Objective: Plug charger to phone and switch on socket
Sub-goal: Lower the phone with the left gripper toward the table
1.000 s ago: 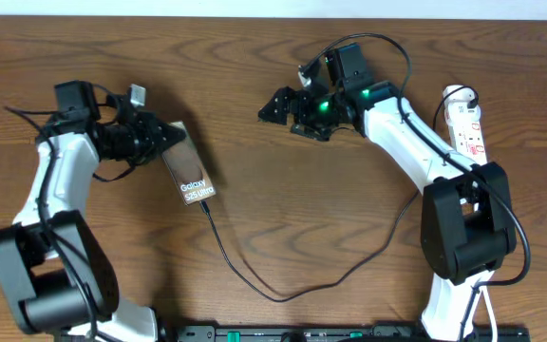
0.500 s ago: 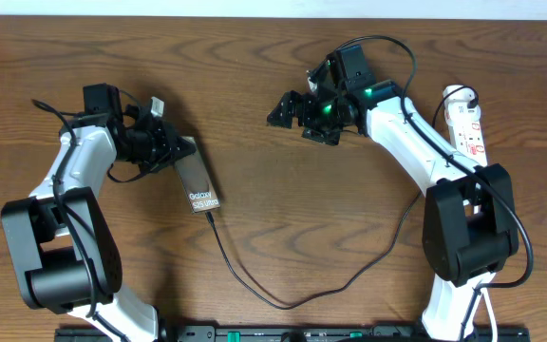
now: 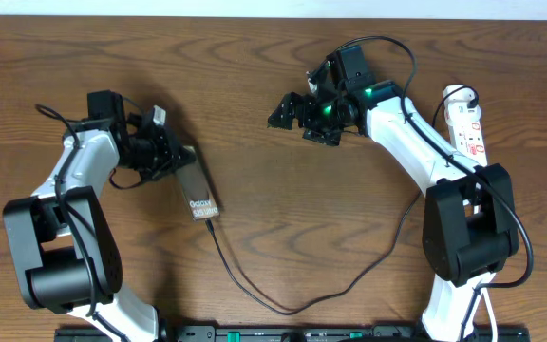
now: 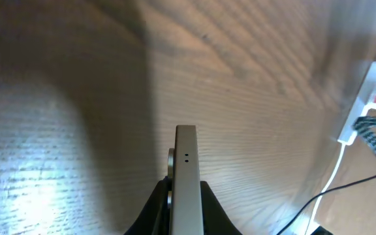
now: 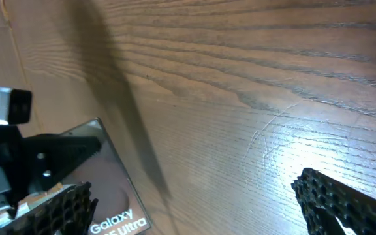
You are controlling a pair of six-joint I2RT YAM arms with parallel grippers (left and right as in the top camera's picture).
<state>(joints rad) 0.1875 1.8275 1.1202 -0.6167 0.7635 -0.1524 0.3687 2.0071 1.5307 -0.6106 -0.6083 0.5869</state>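
Wood of the table [image 3: 254, 57] lay bare across the middle, between the two arms, and along the far edge. The socket [image 3: 467, 122] sat at the right edge, beside the right arm and well apart from everything else.

The left gripper [image 3: 180, 160] was closed tight on the upper end of the phone [image 3: 200, 192]. In the left wrist view the phone showed edge-on, pinched between the two fingers [image 4: 150, 207]. Its screen faced up in the overhead view, with the lettered end pointing toward the near edge of the table.

The charger [image 3: 287, 310] met the phone at that lower short edge. From there it ran down toward the near edge, then looped up to the right and passed behind the right arm.

The right gripper [image 3: 285, 109] hung over bare wood right of the phone, well clear of it. Its jaws stood wide apart with nothing between them, and the right wrist view showed wood and the phone's lettered corner beyond its fingertips [image 5: 341, 202].
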